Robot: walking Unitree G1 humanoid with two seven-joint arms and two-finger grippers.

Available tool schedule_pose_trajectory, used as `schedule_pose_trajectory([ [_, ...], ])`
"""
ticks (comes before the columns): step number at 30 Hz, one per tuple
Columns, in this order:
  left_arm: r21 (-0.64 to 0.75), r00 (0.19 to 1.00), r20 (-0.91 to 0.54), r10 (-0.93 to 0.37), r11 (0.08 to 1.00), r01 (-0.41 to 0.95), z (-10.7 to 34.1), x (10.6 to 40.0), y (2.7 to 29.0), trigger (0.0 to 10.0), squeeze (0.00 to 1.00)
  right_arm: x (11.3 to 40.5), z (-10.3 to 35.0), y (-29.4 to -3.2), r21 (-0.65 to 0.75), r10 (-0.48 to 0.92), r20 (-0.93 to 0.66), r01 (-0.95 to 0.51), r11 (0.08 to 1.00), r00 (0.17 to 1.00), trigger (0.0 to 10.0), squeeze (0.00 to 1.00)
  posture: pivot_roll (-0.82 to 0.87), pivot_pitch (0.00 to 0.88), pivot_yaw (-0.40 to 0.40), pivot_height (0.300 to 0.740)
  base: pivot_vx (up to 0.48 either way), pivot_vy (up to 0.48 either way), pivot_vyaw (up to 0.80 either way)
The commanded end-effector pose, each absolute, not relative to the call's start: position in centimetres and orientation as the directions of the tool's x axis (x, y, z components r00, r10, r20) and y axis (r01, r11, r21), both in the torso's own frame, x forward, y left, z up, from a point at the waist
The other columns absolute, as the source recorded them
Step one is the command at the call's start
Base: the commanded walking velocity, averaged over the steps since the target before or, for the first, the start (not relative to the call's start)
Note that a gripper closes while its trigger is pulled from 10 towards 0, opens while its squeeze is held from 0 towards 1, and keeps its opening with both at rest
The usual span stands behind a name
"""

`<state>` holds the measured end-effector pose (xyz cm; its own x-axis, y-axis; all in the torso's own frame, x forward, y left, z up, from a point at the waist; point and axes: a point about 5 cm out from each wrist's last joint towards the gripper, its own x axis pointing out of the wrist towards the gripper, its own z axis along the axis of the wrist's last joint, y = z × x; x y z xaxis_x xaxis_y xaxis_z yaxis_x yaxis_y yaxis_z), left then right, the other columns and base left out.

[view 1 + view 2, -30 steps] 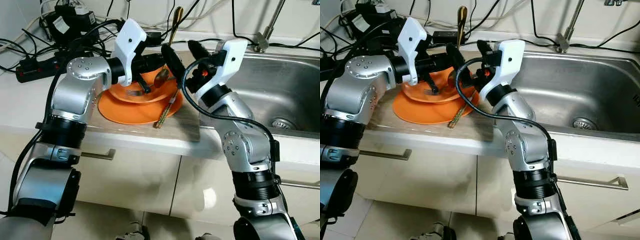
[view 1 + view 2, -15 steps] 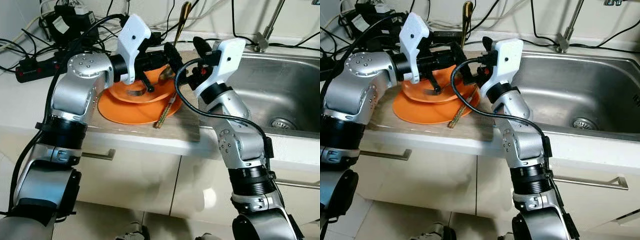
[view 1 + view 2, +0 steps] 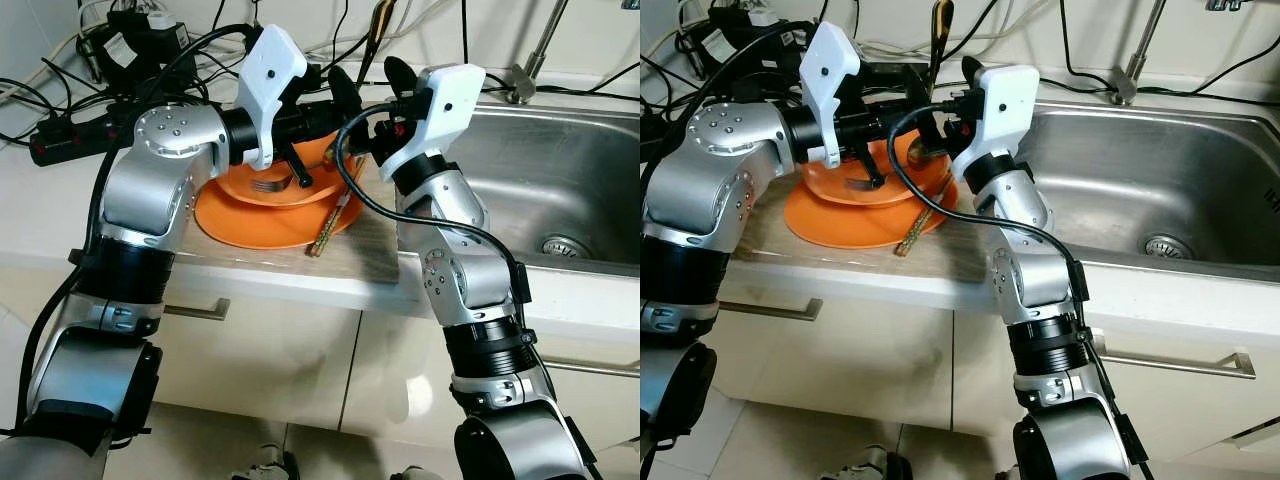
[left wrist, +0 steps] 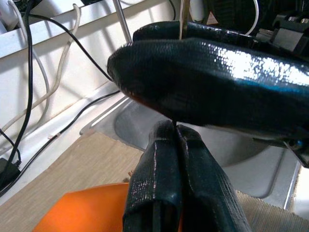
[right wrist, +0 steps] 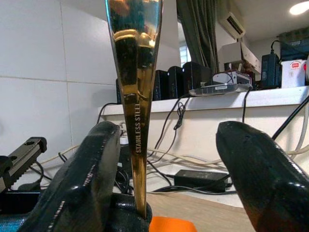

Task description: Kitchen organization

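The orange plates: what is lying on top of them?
On the orange plates lie a fork and a gold utensil across the rim. The left gripper and right gripper cover the far part.

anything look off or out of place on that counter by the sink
Yes. A gold spoon stands almost upright between the two grippers rather than lying flat. A gold utensil hangs over the rim of the stacked orange plates, and a fork lies in the top one. Black cables sprawl over the counter behind them.
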<state>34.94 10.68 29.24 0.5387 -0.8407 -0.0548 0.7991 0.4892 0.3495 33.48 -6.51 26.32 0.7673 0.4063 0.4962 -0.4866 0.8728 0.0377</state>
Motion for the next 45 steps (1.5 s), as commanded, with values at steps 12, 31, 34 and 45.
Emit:
schedule_pose_trajectory([
  [12,0.366,0.531,-0.063,-0.845,0.476,0.800,29.2,34.6,10.6,0.0,0.00,33.4,26.8,-6.4,0.037,0.389,0.527,-0.477,0.878,0.756,0.0,0.00,0.02,0.020,0.054,0.707,0.000,0.000,0.00],
  [31,0.368,0.545,-0.079,-0.835,0.484,0.794,28.5,34.8,10.9,0.0,0.00,33.2,26.4,-6.7,0.057,0.369,0.525,-0.463,0.884,0.767,0.0,0.00,0.02,0.007,0.047,0.707,0.000,0.000,0.00],
  [34,0.370,0.546,-0.079,-0.834,0.484,0.793,28.5,34.8,10.8,0.0,0.00,33.2,26.3,-6.7,0.058,0.368,0.523,-0.463,0.884,0.769,0.0,0.00,0.02,0.007,0.048,0.707,0.000,0.000,0.00],
  [45,0.371,0.551,-0.081,-0.830,0.488,0.790,28.3,34.9,10.9,0.0,0.00,33.2,25.9,-7.1,0.070,0.350,0.510,-0.443,0.894,0.786,0.0,0.00,0.01,0.013,0.054,0.707,0.000,0.000,0.00],
])
